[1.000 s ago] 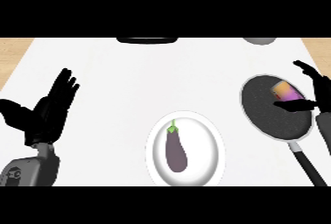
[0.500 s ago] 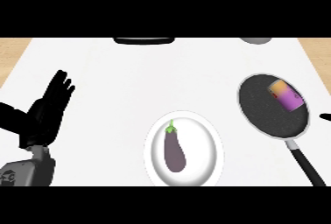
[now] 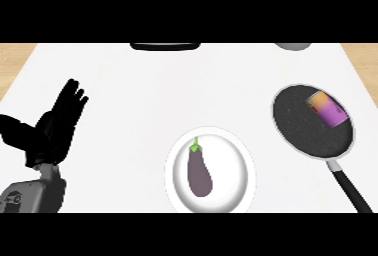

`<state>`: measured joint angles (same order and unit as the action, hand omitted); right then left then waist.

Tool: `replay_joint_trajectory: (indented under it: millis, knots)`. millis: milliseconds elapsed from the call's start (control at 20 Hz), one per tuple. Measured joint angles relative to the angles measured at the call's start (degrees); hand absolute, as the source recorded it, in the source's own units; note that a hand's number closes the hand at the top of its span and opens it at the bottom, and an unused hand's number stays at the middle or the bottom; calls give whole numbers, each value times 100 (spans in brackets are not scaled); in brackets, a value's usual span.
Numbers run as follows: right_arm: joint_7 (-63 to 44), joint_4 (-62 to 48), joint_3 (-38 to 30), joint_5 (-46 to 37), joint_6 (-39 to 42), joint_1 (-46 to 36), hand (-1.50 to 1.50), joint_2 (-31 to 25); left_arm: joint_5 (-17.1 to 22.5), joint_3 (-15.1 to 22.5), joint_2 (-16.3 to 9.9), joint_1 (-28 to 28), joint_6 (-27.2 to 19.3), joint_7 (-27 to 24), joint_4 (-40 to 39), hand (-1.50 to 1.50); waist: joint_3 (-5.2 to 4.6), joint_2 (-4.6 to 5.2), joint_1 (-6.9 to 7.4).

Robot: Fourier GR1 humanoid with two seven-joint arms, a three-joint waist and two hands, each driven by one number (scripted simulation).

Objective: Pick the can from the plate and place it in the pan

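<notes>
The can [image 3: 328, 109], purple with an orange end, lies on its side in the dark pan [image 3: 306, 131] at the right, whose black handle runs toward the lower right corner. A white plate [image 3: 229, 152] sits at the lower centre with a purple eggplant [image 3: 198, 170] on it. My left hand [image 3: 53, 126] rests open at the left edge, fingers up, well away from the plate. No part of my right hand shows in the head view.
A dark flat object [image 3: 165, 46] lies at the counter's far edge, and a grey round thing [image 3: 294, 46] shows at the far right. Wooden floor [image 3: 15, 52] borders the white counter on both sides.
My right hand, which was over the pan's right side, has drawn back out of view. The can stays in the pan. The left hand has barely shifted.
</notes>
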<state>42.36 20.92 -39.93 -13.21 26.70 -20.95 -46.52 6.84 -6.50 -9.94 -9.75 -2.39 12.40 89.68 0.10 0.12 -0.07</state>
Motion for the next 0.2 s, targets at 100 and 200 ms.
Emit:
replay_joint_trajectory:
  millis: [100,200]
  knots:
    - [104,-44,14,41,-9,167,-150,-97,25,-15,-16,78,73,-79,1,0,3,3,18]
    - [160,-31,49,85,-30,278,-150,-142,-33,46,38,28,11,-18,24,0,3,2,18]
